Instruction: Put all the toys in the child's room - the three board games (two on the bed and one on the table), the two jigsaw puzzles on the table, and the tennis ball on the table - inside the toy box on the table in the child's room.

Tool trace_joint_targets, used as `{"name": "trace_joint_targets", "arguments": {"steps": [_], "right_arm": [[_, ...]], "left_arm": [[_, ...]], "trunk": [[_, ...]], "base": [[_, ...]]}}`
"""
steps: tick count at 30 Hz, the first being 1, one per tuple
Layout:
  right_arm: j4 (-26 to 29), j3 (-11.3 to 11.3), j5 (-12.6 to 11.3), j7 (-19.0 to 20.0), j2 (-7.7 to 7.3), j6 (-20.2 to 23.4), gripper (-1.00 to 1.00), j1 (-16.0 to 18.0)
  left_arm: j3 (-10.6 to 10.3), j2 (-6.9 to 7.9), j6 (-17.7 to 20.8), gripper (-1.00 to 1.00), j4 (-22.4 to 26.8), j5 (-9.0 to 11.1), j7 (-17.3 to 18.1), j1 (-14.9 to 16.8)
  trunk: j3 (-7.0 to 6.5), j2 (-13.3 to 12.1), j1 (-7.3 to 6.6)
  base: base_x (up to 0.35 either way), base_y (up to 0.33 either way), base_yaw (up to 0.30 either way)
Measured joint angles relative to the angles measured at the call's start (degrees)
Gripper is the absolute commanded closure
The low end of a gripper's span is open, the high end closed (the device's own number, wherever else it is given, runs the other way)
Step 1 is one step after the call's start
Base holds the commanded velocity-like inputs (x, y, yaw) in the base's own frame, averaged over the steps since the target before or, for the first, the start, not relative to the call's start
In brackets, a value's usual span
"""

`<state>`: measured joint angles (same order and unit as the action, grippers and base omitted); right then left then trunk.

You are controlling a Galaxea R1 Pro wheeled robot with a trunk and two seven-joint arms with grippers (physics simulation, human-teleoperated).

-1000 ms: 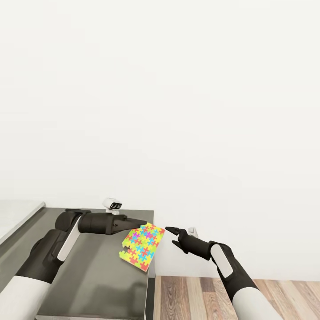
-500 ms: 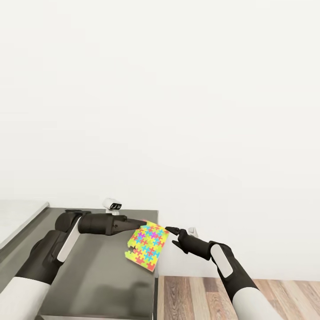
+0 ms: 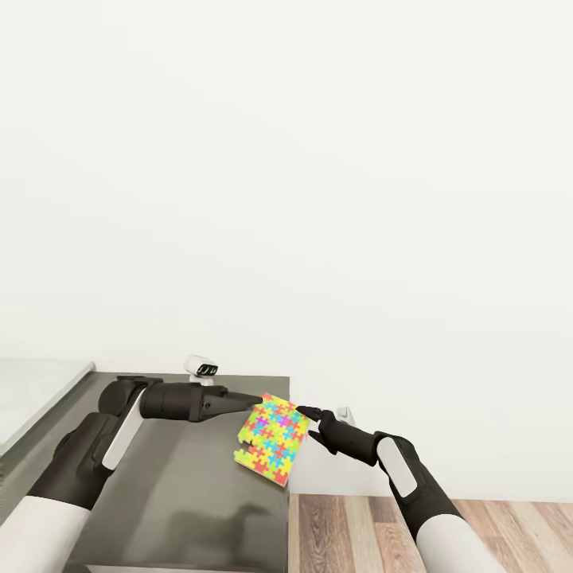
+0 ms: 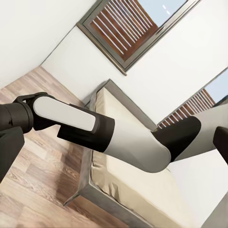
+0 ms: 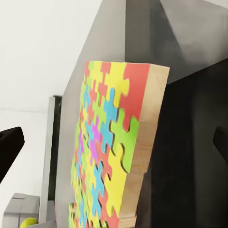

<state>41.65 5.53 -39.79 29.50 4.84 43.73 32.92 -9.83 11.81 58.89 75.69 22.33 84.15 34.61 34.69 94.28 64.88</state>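
While the left arm reaches level across the head view, its left gripper is open and empty near the top corner of the multicoloured wooden jigsaw puzzle, lying at the dark grey table's right edge. Opposite it, the right gripper has its fingers spread beside the puzzle. Wood-plank floor meets a white wall.

From the left wrist, the right forearm crosses above a beige bed and 2 slatted windows.

From the right wrist, the puzzle stands edge-on between 2 fingertips; a yellow-green tennis ball peeks near the table's edge.

Jigsaw puzzle multicoloured interlocking pattern; table dark grey; floor woodgrain.
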Motion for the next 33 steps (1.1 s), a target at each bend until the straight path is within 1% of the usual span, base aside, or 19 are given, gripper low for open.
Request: {"name": "trace_joint_targets", "arguments": {"steps": [8,27,28,31,32,33], "right_arm": [[0.0,0.0,0.0,0.0,0.00,0.0,-1.00,0.0],[0.0,0.0,0.0,0.0,0.01,0.0,-1.00,0.0],[0.0,0.0,0.0,0.0,0.01,0.0,1.00,0.0],[0.0,0.0,0.0,0.0,-0.01,0.0,1.00,0.0],[0.0,0.0,-0.7,0.0,-0.01,0.2,1.00,0.0],[0.1,0.0,-0.8,0.1,-0.04,0.2,1.00,0.0]], "left_arm": [[0.0,0.00,-0.1,-1.00,0.0,0.0,0.0,0.0],[0.0,0.00,-0.1,-1.00,0.0,0.0,0.0,0.0],[0.0,0.00,-0.1,-1.00,0.0,0.0,0.0,0.0],[0.0,0.00,-0.1,-1.00,0.0,0.0,0.0,0.0],[0.0,0.00,-0.1,-1.00,0.0,0.0,0.0,0.0],[0.0,0.03,-0.1,-1.00,0.0,0.0,0.0,0.0]], "trunk": [[0.00,0.0,0.00],[0.00,0.0,0.00],[0.00,0.0,0.00],[0.00,0.0,0.00],[0.00,0.0,0.00],[0.00,0.0,0.00]], "base": [[0.000,0.142,0.000],[0.000,0.010,0.000],[0.000,0.000,0.000],[0.000,0.000,0.000],[0.000,0.000,0.000],[0.000,0.000,0.000]]}}
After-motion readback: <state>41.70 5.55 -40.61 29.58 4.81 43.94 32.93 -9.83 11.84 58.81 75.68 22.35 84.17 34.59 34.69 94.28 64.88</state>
